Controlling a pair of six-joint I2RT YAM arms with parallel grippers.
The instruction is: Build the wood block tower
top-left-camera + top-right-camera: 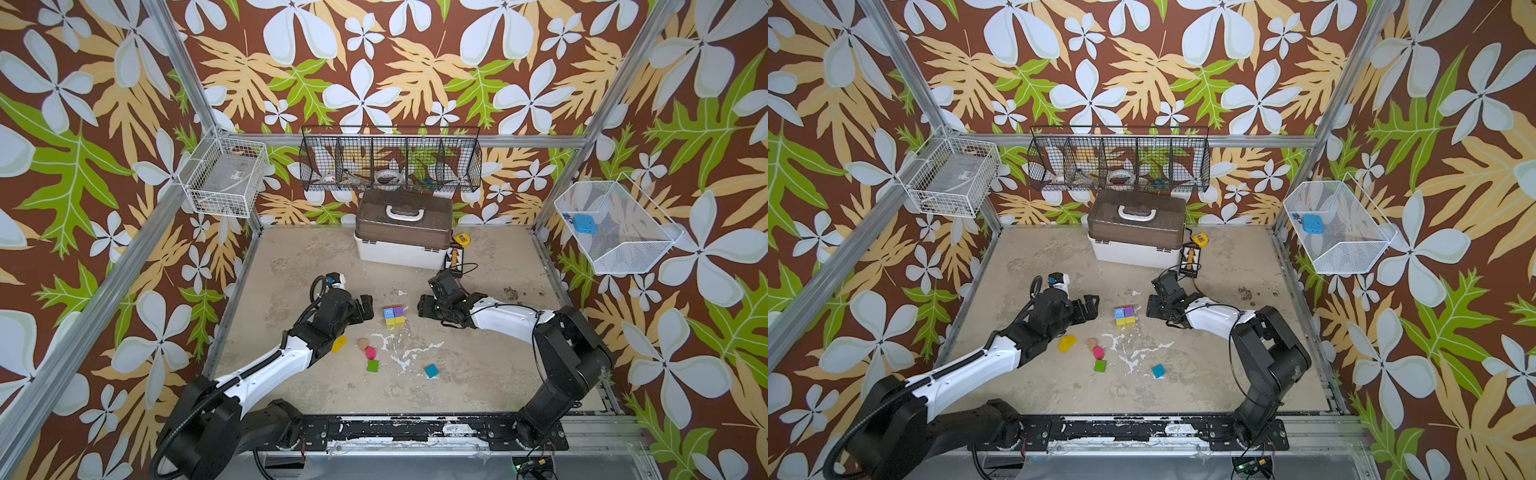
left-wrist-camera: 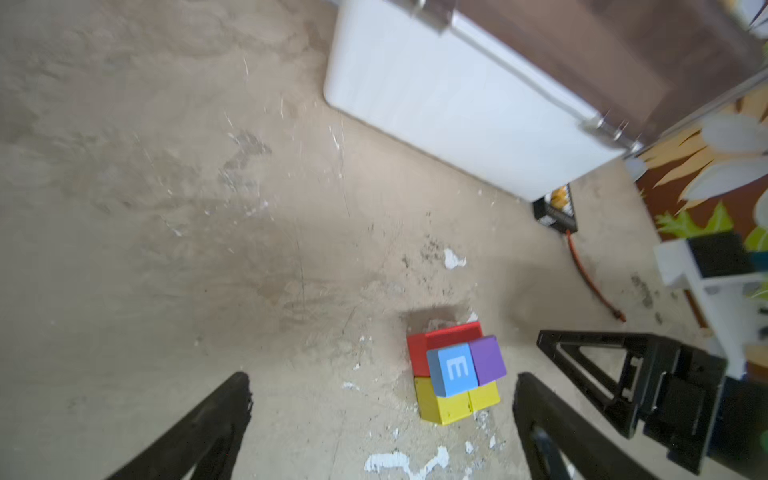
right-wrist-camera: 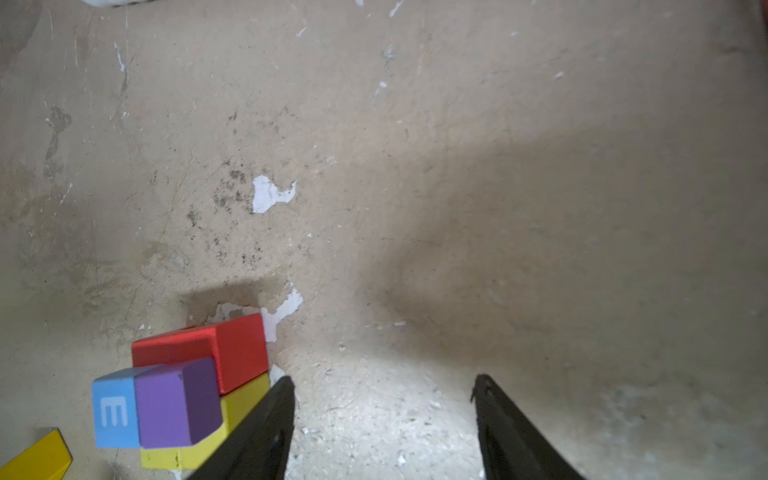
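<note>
Block tower (image 1: 394, 316) stands mid-counter (image 1: 478, 353): yellow blocks (image 2: 453, 405) and red block (image 2: 444, 338) below, blue E cube (image 2: 453, 370) and purple cube (image 2: 488, 359) on top, turned slightly against the base.

Left hand (image 1: 368, 309) just beside it, jaws wide, empty. Right hand (image 3: 384, 379) on the opposite side, jaws partly apart, empty, one finger close to the yellow base.

Loose green cube (image 1: 372, 365), teal cube (image 1: 431, 370) and pink cylinder (image 1: 370, 353) lie nearer the robot.

Judgement: fetch a loose piece next. Draw clear of the tower first, grip flat faces squarely, lower gently.
</note>
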